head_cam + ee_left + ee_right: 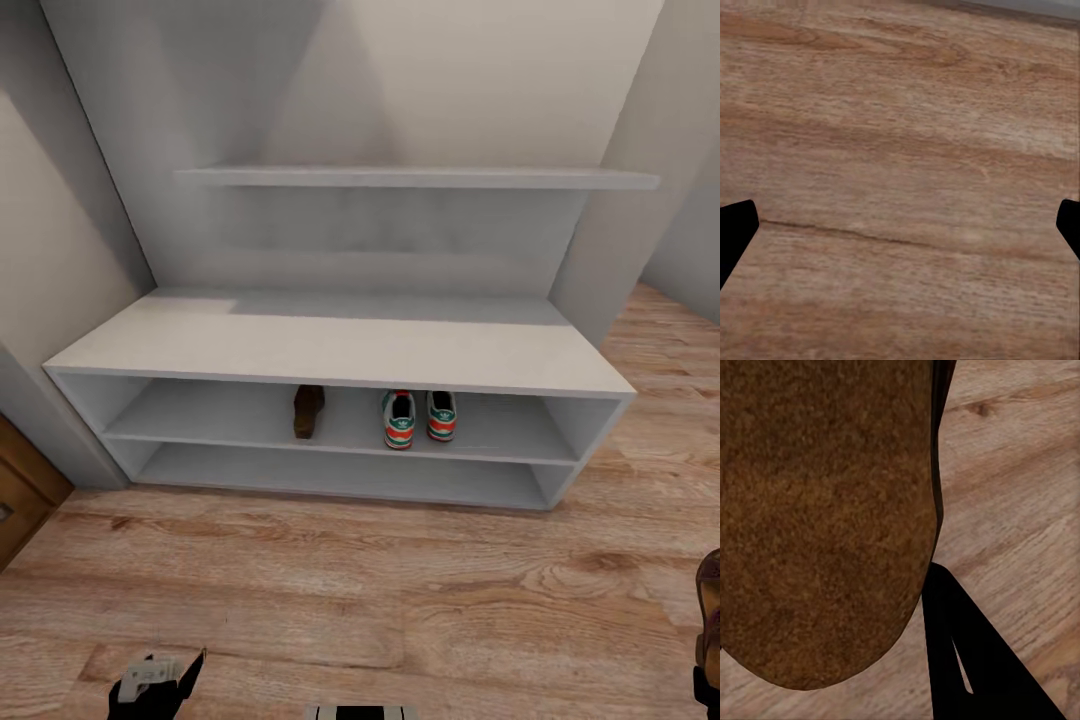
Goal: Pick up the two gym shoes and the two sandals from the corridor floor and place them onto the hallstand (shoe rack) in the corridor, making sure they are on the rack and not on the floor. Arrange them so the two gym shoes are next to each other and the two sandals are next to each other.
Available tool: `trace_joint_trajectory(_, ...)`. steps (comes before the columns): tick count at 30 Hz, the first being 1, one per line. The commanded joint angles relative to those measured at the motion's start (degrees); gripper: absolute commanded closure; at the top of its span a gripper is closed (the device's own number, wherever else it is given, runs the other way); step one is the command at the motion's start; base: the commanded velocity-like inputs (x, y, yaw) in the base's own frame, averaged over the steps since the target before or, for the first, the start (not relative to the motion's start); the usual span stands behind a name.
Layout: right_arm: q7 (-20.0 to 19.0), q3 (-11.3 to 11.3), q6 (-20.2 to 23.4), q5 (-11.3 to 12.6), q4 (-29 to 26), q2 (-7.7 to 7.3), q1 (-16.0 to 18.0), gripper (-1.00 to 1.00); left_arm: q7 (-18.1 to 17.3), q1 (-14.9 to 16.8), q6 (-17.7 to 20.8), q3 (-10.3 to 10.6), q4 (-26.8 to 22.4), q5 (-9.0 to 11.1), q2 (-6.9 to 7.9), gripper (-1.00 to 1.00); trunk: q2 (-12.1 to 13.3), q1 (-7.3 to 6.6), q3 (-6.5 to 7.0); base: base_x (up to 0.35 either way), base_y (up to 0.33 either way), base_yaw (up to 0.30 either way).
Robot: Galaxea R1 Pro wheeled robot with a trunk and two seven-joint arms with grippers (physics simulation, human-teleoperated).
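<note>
On the rack's (pixel 330 345) upper shelf, one sandal (pixel 308 410) sits left of two sneakers (pixel 419 416) side by side.

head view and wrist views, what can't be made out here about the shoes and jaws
- Dark brown leather sandal on the rack: head view, too small and shadowed under the pale grey hallstand's bench top to make out its straps.
- Second brown sandal: head view, cut off by the right edge; the right wrist view shows its tan footbed close up, hiding one of the right gripper's jaws.
- Cream gym shoes with green stripes: heels visible, fronts hidden.
</note>
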State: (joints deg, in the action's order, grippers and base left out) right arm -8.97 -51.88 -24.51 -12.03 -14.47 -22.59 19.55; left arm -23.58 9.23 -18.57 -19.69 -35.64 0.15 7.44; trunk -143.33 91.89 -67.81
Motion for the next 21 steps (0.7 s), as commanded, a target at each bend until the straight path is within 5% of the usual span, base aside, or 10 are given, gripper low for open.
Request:
trace_joint_trajectory(1, -0.3, -0.5, -0.2, -0.4, 0.1, 0.0, 0.1, 1.0, -0.6, -0.1, -0.4, -0.4, 0.4, 0.1, 0.02, -1.0, 0.0, -0.01, -0.04, 0.0, 0.0, 0.0)
trace_joint_trajectory(7, -0.4, -0.5, -0.4, -0.2, 0.0, 0.68, 0.1, 1.0, -0.8, -0.8, -1.6, -0.9, 3.4, 0.1, 0.34, -1.0, 0.0, -0.01, -0.04, -0.014, 0.012, 0.0)
trace_joint_trajectory(21, -0.2, -0.5, -0.4, -0.3, 0.1, 1.49, 0.1, 1.0, -0.8, -0.9, -1.7, -1.0, 4.9, 0.1, 0.38, -1.0, 0.0, -0.01, -0.04, -0.078, 0.282, 0.0)
